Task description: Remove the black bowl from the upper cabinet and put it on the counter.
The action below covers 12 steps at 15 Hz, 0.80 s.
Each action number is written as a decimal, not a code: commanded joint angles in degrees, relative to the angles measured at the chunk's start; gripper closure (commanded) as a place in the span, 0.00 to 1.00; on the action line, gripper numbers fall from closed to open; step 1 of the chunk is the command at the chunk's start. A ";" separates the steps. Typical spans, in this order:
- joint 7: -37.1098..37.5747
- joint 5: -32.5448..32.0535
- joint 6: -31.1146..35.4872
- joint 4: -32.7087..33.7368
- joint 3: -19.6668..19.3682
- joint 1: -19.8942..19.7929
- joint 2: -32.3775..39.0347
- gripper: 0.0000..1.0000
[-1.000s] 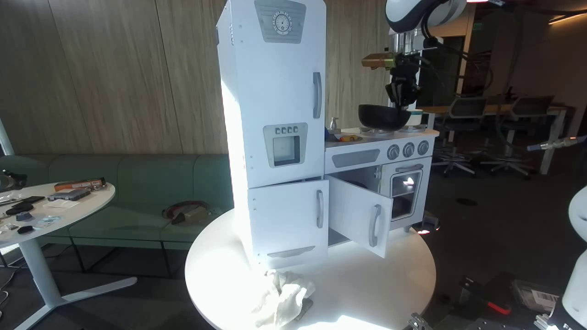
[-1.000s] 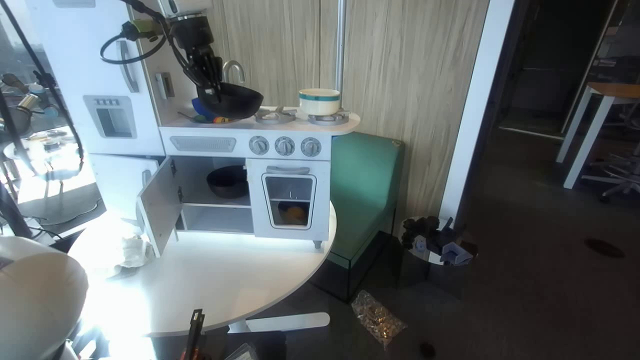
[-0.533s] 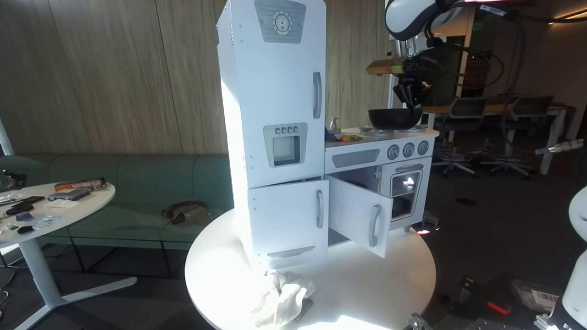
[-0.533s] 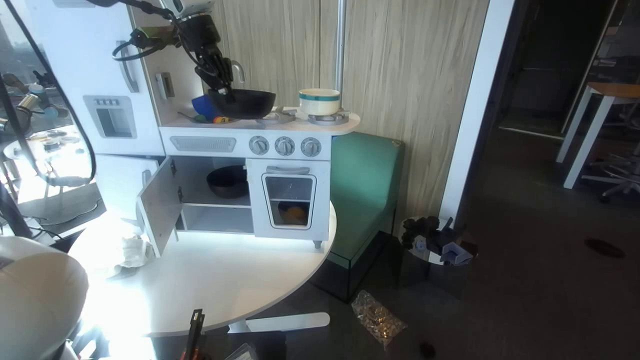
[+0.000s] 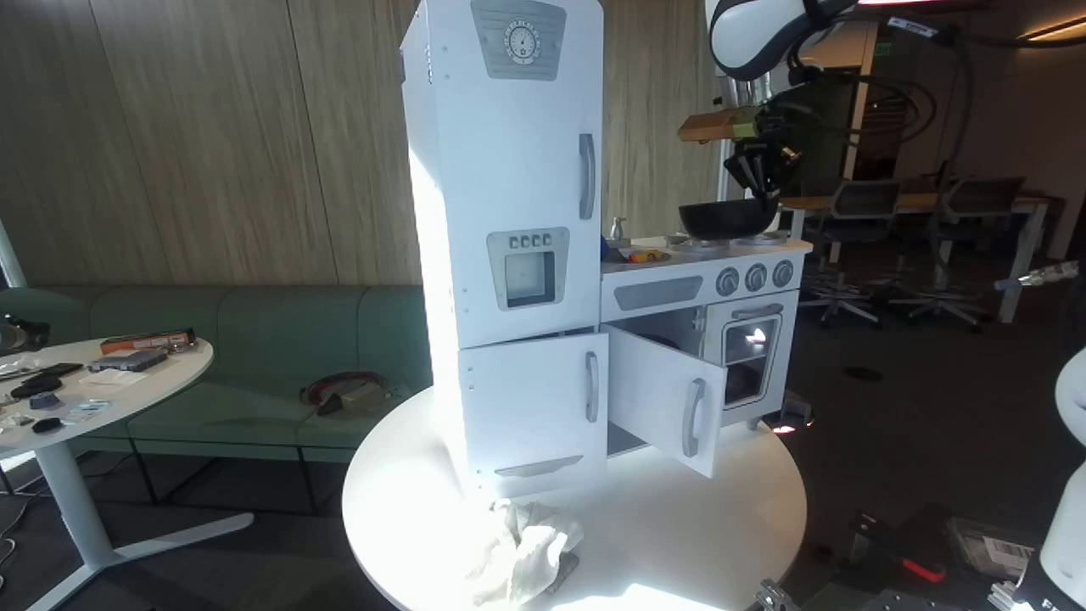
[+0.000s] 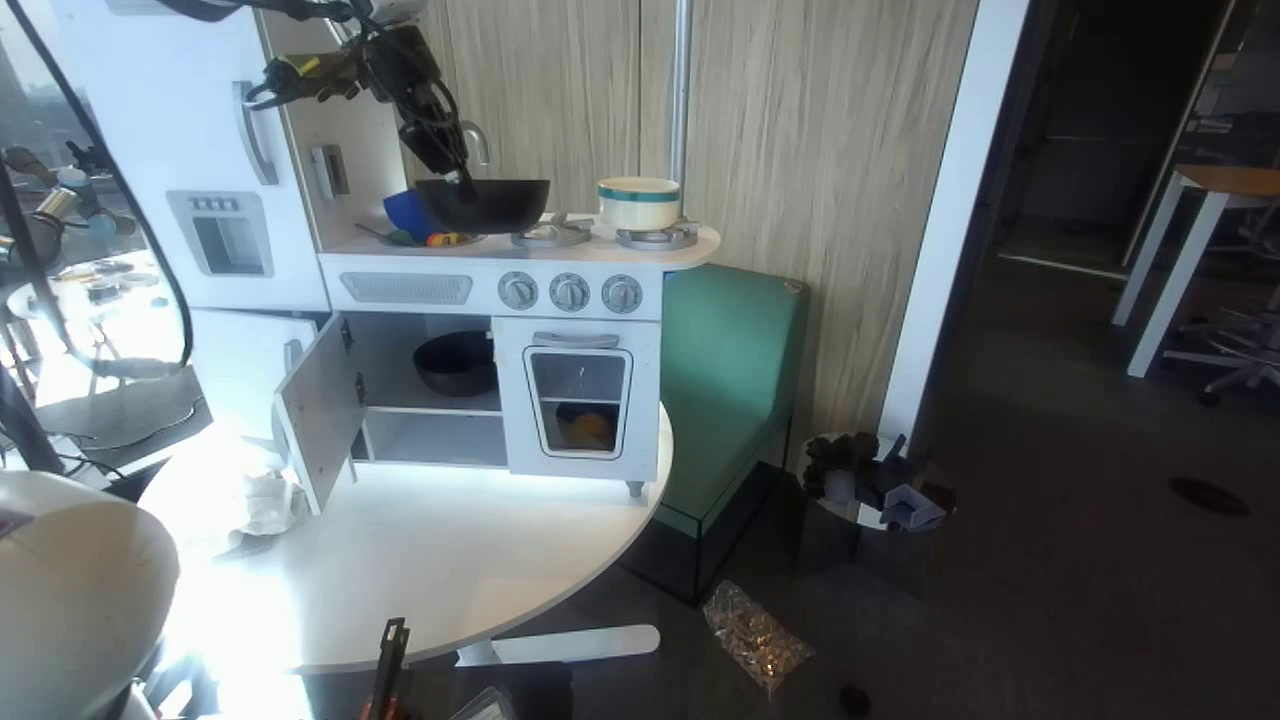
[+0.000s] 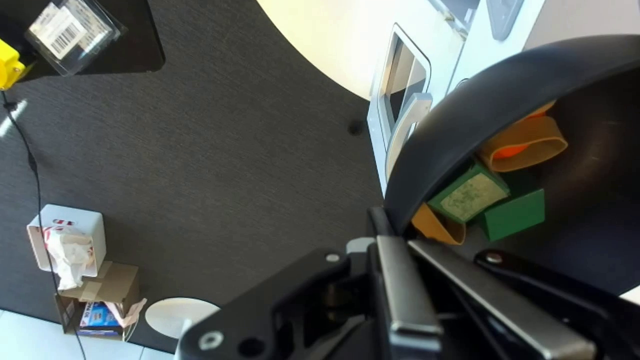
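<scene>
The black bowl (image 5: 725,221) is held over the counter (image 6: 590,250) near the left burner; it also shows in the other exterior view (image 6: 492,208). I cannot tell whether its base touches the burner. My gripper (image 5: 766,195) is shut on the bowl's rim, as the wrist view shows (image 7: 400,235). The bowl (image 7: 470,117) holds green and orange toy pieces in the wrist view. It looks slightly tilted in an exterior view. The upper cabinet (image 5: 517,153) door is shut, with its long handle; its inside is hidden.
A white pot with a teal band (image 6: 640,205) stands right of the bowl. A blue cup (image 6: 405,212) and colourful toys (image 6: 440,240) lie left. The lower cabinet door (image 6: 325,415) left of the oven stands open, with another dark bowl (image 6: 458,365) inside. A cloth (image 5: 526,552) lies on the round table.
The gripper and bowl have moved right over the counter in both exterior views, then nearly stopped. The bowl has become more level, and the wrist has tilted a little. The grip on the rim is kept.
</scene>
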 commanded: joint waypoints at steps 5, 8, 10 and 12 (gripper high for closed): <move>-6.64 -0.10 5.46 0.30 -1.06 0.99 -0.42 0.97; -10.38 0.80 6.70 0.04 -1.41 1.10 -0.71 0.96; -12.55 1.26 7.74 -0.15 -1.64 1.09 -0.93 0.70; -13.94 1.53 8.59 -0.31 -1.76 0.95 -1.05 0.56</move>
